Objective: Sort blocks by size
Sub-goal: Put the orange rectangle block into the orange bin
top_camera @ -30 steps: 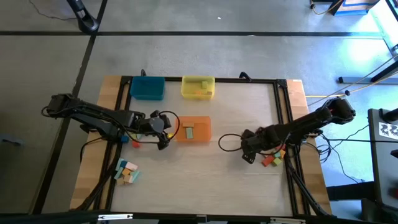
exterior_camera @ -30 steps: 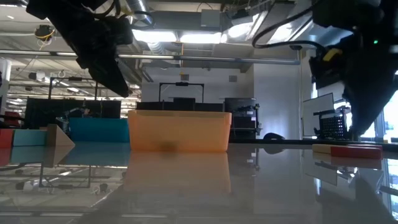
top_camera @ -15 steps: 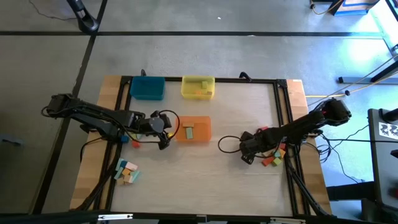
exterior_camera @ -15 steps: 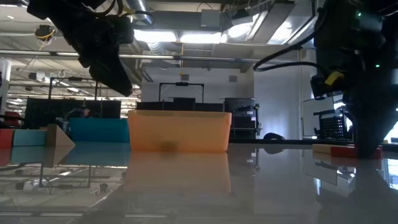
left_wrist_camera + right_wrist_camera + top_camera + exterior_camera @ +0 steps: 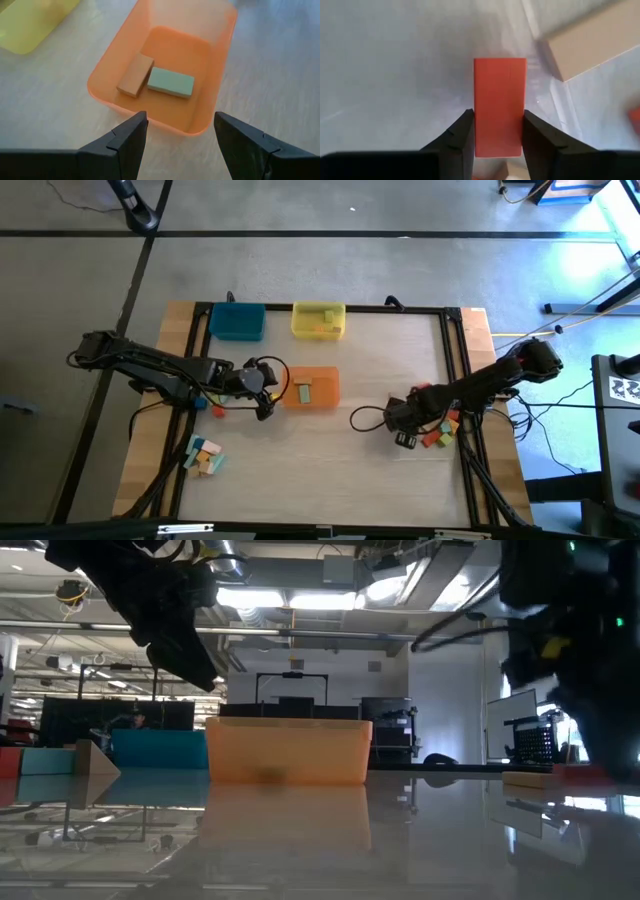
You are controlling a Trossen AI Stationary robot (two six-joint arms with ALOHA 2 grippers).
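Note:
My right gripper [image 5: 498, 114] points down at the right side of the table [image 5: 405, 430], its fingers closed on a red-orange rectangular block [image 5: 500, 85] beside a small pile of blocks [image 5: 440, 432]. My left gripper [image 5: 180, 120] hangs open above the near rim of the orange tray [image 5: 322, 402] and touches nothing. In that tray a natural wood block [image 5: 135, 75] and a pale green block [image 5: 171, 82] lie flat on the floor. Another pile of blocks [image 5: 203, 457] sits near the table's front left. My right gripper pinches the red-orange block by its two long sides [image 5: 479, 120], one finger [image 5: 460, 140] on each side. The fingers come from above and point down, lying across the block's width. The block is just off the table top.
A blue tray [image 5: 237, 320] and a yellow tray [image 5: 319, 320] holding blocks stand at the far edge. A pale wooden block [image 5: 595, 45] lies just beside the held one. A black frame [image 5: 452, 350] borders the work surface. Cables loop beside both arms.
My right gripper has come down close to the table at the edge of the right block pile, and its wrist has rolled somewhat. My left gripper has stayed over the orange tray.

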